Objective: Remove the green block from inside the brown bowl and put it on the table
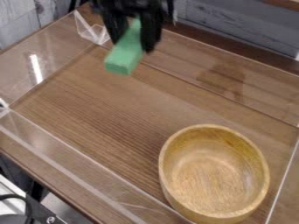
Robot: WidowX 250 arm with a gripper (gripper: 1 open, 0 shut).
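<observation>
While aloft, green block [124, 55] in pincer [139, 33]

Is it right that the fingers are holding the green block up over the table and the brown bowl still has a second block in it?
Not quite. The camera view shows the brown bowl empty. The fingers do hold the green block above the table.

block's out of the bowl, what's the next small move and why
Probably lower it straight down. The block hangs in the gripper, shut on its top end, above bare table and well away from the empty bowl, so it only needs setting down before release.
</observation>
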